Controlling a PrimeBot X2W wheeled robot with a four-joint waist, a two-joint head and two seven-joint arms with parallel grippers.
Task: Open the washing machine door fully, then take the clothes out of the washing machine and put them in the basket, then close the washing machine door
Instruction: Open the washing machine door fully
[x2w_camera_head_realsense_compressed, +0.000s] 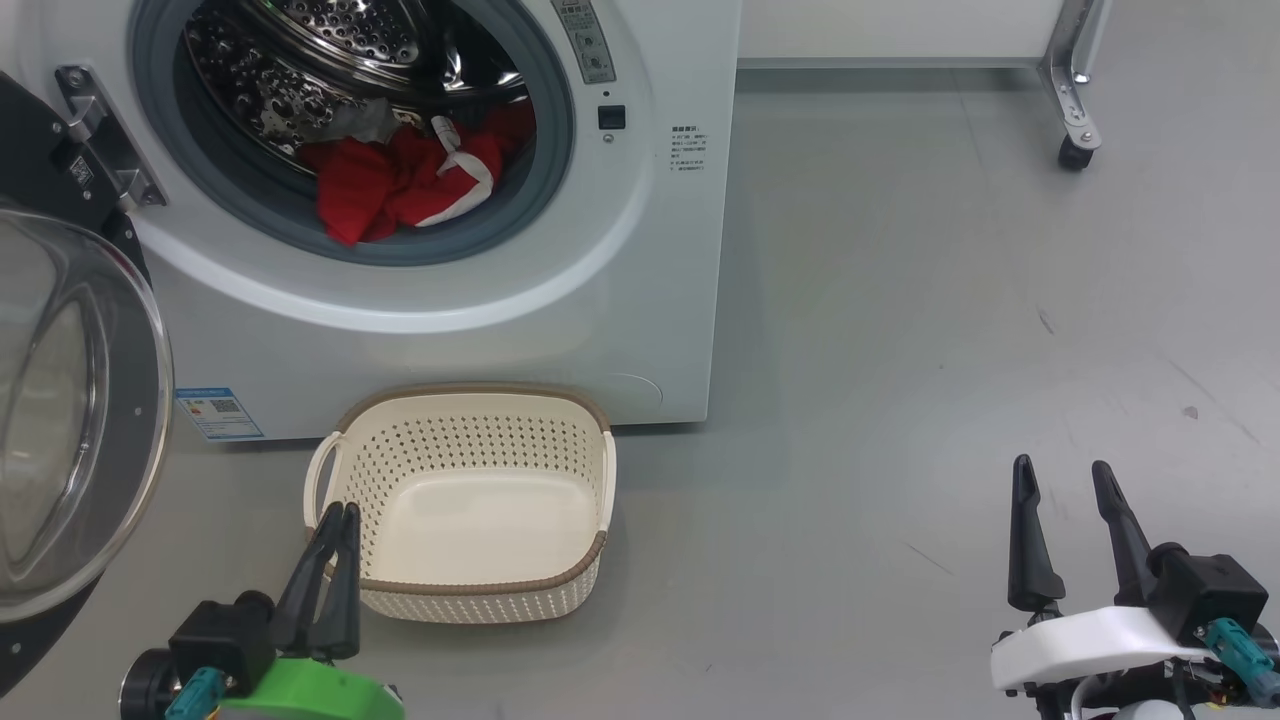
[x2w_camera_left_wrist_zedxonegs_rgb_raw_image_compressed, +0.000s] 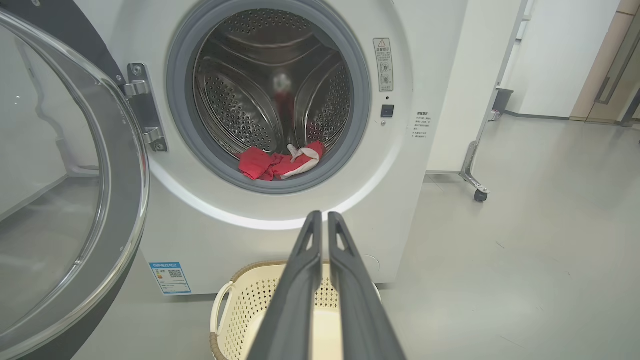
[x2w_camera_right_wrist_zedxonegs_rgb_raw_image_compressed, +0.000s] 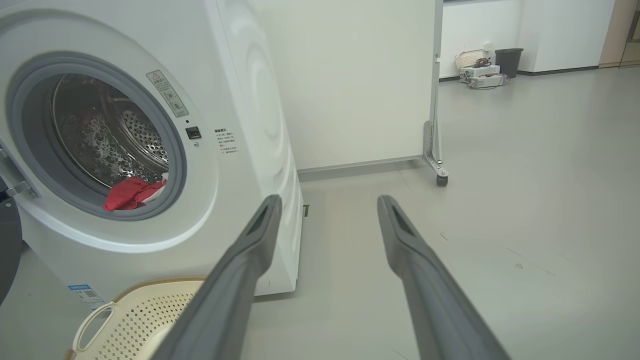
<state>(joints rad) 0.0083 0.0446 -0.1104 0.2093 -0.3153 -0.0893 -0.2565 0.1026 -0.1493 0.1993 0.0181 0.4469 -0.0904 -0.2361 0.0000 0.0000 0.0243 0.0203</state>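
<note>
A: The door (x2w_camera_head_realsense_compressed: 70, 420) hangs open left of the washing machine (x2w_camera_head_realsense_compressed: 450, 330); clothes (x2w_camera_head_realsense_compressed: 400, 185) lie at its mouth's lower edge.
B: Basket (x2w_camera_head_realsense_compressed: 470, 392) against its base. Left gripper (x2w_camera_head_realsense_compressed: 338, 520) pinched together; right gripper (x2w_camera_head_realsense_compressed: 1062, 480) spread, over open floor (x2w_camera_head_realsense_compressed: 900, 350) to its right.

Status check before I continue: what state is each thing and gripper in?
washing machine door: swung open.
clothes: lying inside the washing machine.
basket: upright, empty.
left gripper: shut, empty.
right gripper: open, empty.

Bright diffuse light; soft shadow on floor (x2w_camera_head_realsense_compressed: 770, 300) beside washing machine (x2w_camera_head_realsense_compressed: 660, 250); reflections on washing machine door (x2w_camera_head_realsense_compressed: 60, 420); wrist-view edges bowed.
</note>
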